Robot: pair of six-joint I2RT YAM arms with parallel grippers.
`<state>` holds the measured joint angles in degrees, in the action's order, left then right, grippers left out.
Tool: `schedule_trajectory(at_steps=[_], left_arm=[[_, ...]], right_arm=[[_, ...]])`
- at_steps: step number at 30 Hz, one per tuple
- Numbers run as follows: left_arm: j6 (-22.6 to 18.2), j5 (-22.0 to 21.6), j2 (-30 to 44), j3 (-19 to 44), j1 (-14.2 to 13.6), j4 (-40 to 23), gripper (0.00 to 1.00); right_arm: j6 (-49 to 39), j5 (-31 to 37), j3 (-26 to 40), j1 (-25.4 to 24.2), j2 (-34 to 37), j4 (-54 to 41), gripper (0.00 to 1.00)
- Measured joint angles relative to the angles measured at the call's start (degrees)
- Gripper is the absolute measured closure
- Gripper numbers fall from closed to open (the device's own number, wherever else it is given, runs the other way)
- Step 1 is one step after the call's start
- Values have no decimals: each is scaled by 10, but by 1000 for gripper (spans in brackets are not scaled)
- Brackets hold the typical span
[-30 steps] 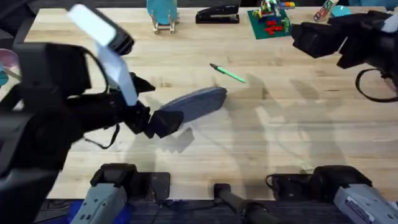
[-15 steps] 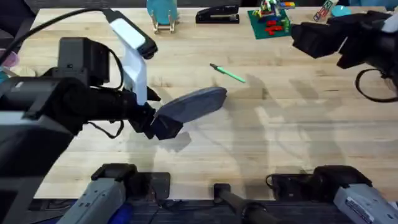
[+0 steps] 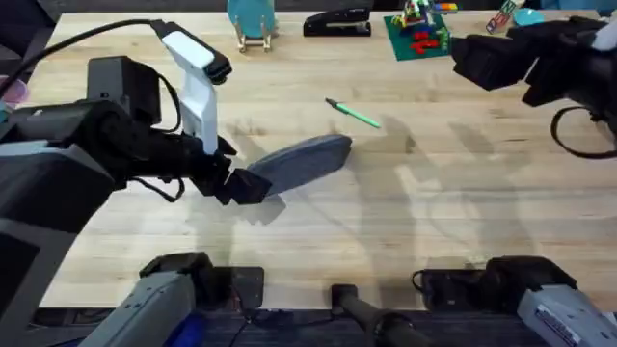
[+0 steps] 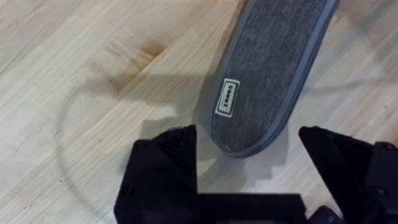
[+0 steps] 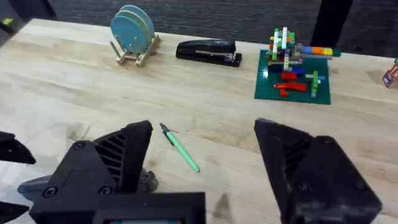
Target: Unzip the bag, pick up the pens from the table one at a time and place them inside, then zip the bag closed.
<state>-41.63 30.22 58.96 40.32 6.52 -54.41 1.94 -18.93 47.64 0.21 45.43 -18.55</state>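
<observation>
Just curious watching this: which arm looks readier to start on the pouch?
Probably the left: its open claw straddles the end of the bag. The right claw is open, raised far back by the brick model.

Left arm (image 3: 87, 154): black housings, a white link, a thin black cable looping over it. Right arm (image 3: 540, 58): black, with a coiled cable. Both grippers' fingers (image 5: 106, 165) are black, ribbed plastic.
</observation>
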Motion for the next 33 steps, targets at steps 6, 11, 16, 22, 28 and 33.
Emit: schedule_trajectory(at_steps=[6,11,16,22,28,33], left_arm=[[0,-16,0,0,0,0,8],[0,-31,0,0,0,2,8],[0,-33,0,0,0,2,8],[0,-35,0,0,0,4,8],[-18,-15,0,0,0,13,6],[-53,19,0,-7,0,13,6]], right_arm=[[0,0,0,0,0,0,4],[0,0,0,0,0,0,4],[0,0,0,0,0,0,4],[0,0,0,0,0,0,4],[0,0,0,0,0,0,4],[0,0,0,0,0,0,4]])
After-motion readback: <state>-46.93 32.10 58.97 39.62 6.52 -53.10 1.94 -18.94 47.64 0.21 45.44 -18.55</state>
